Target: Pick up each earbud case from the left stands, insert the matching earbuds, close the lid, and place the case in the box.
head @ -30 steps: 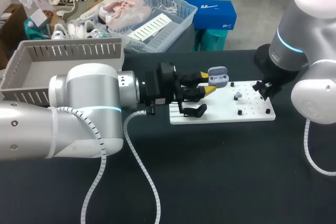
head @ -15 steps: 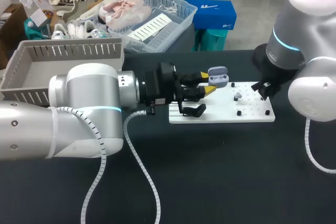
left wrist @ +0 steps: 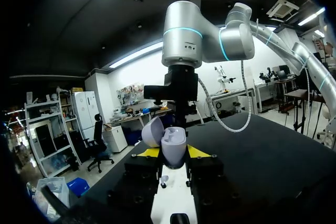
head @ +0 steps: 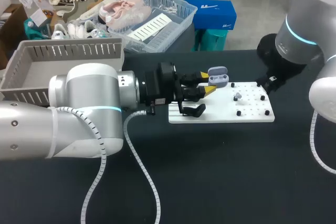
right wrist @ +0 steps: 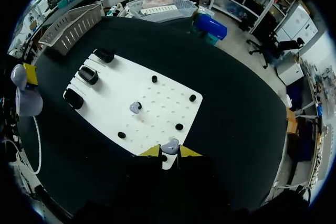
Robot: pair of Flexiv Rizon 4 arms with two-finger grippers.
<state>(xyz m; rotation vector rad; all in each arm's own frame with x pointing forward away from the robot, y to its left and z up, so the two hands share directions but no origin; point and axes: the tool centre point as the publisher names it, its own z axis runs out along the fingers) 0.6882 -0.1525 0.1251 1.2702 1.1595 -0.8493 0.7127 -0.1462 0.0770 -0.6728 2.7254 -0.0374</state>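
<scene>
My left gripper (head: 207,82) is shut on an open lavender earbud case (head: 218,77) and holds it over the left part of the white board (head: 220,113). In the left wrist view the case (left wrist: 173,148) sits upright between the yellow tips, its lid (left wrist: 153,131) swung back. My right gripper (right wrist: 169,152) hangs above the board's right edge, shut on a lavender earbud (right wrist: 169,145). A second lavender earbud (right wrist: 136,107) lies on the board (right wrist: 152,103). Three black stands (right wrist: 87,74) line the board's left end, with nothing on them.
Several small black pegs (right wrist: 179,127) dot the board. A grey slatted box (head: 63,59) stands at the table's back left, behind my left arm. Black tabletop surrounds the board on the near side.
My right arm has lifted and drawn back to the right, away from the board's right edge, still gripping the earbud. The left arm and the case have stayed put.
</scene>
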